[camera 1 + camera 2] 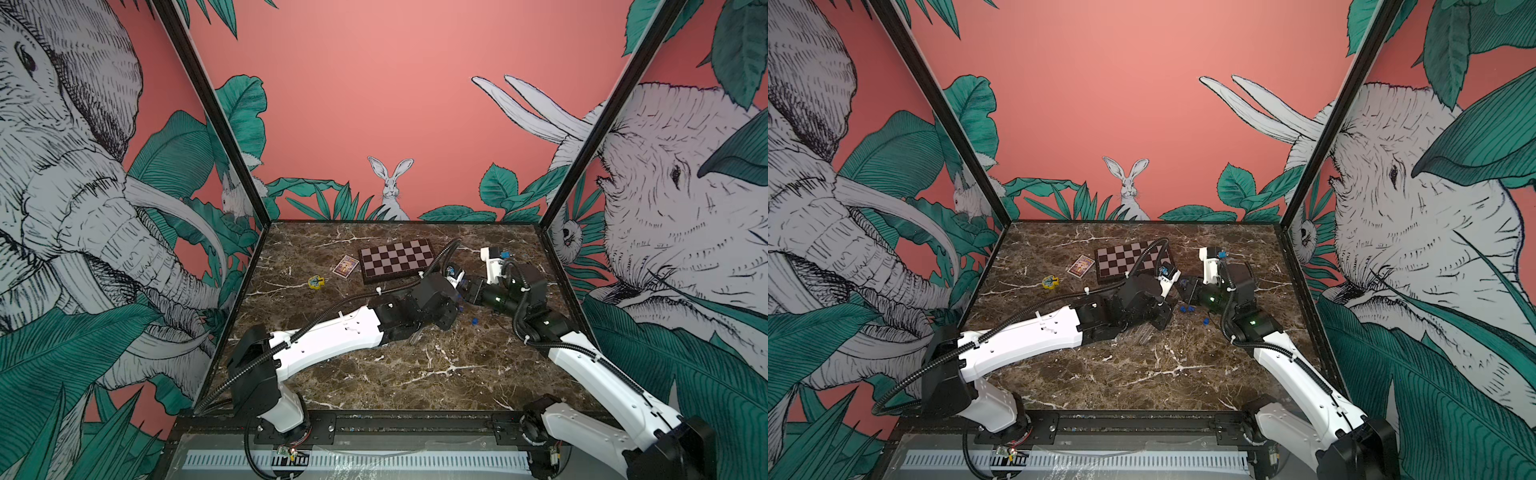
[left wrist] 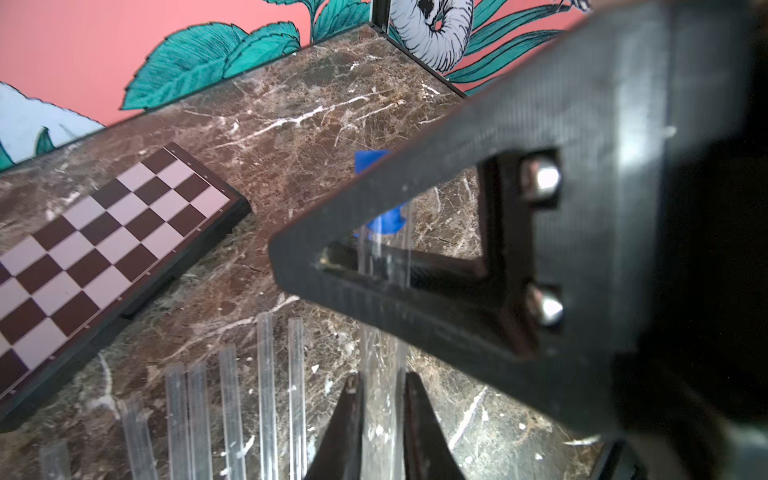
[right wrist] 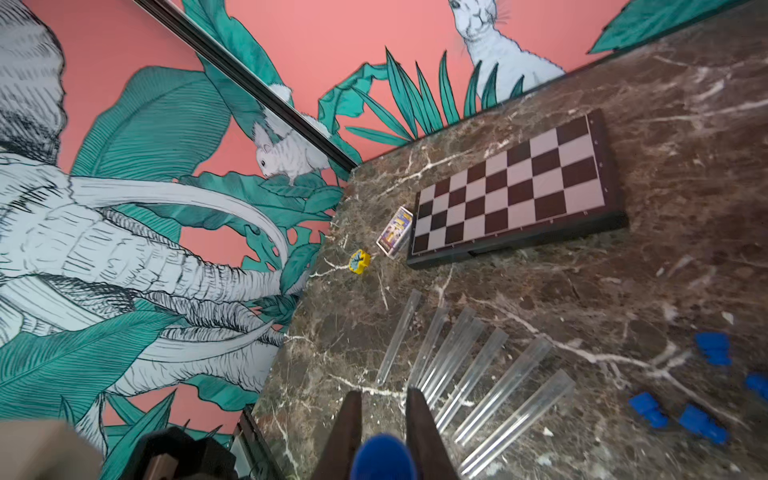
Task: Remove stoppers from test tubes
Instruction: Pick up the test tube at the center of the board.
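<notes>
Top views: the left arm (image 1: 332, 336) lies low, stretched across the bench (image 1: 415, 374). The right arm (image 1: 582, 361) is folded at the elbow with its wrist turned back toward the left one, so the two meet nose to nose just right of the chessboard (image 1: 397, 259). A few loose stoppers (image 1: 1187, 308) sit on the marble close by. Left of the board there's a card box (image 1: 345, 266) and a yellow toy (image 1: 316, 281); the box has print on it, but it's way too small to read.

Left wrist view: the left pincer (image 2: 382, 378) is clamped on a test tube (image 2: 380, 353) that runs out to a blue stopper (image 2: 388, 220) at its end. A big black finger (image 2: 457, 166) from the other arm cuts across in front. Bare tubes (image 2: 266, 395) lie side by side on the bench.

Right wrist view: the right pincer (image 3: 384, 392) is pinched on that stopper, a blurry blue blob between its fingers. Plugged in or already out, can't tell. The bare tubes lie in a row, with the loose stoppers off to one side.
</notes>
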`<state>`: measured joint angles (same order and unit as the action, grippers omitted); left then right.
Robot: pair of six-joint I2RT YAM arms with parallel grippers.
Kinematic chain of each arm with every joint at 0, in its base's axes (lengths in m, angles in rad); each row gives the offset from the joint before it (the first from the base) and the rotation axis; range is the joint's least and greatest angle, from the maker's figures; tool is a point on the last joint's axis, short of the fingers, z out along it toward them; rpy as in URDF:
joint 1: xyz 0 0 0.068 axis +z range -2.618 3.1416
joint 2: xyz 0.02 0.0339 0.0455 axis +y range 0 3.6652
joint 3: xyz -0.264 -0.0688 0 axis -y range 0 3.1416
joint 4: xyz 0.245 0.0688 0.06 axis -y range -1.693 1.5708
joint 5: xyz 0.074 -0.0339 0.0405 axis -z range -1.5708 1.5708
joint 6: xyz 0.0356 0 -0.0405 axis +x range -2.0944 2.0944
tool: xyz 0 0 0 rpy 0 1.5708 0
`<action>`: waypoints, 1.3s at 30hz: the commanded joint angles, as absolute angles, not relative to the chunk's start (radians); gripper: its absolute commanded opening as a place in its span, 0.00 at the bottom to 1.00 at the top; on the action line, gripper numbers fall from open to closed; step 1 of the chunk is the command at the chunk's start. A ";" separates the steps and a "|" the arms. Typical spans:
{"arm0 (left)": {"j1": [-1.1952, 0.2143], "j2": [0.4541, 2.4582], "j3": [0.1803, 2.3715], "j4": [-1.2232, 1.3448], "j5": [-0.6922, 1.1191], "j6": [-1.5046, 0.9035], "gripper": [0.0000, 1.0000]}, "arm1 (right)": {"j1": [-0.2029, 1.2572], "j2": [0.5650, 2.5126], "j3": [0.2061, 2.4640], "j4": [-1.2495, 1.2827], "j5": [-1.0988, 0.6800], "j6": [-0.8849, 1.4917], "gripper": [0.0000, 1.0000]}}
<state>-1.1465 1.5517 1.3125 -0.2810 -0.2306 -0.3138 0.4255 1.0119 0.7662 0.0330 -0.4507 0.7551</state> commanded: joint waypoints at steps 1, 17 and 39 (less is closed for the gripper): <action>-1.144 1.490 1.301 -0.262 -0.257 -0.303 0.23 | 0.430 1.008 0.778 0.109 -0.457 0.778 0.09; -1.145 1.509 1.265 -0.173 -0.210 -0.284 0.45 | 0.434 0.947 0.765 0.144 -0.449 0.851 0.08; -1.146 1.523 1.269 -0.147 -0.150 -0.238 0.00 | 0.431 0.893 0.765 0.102 -0.380 0.843 0.44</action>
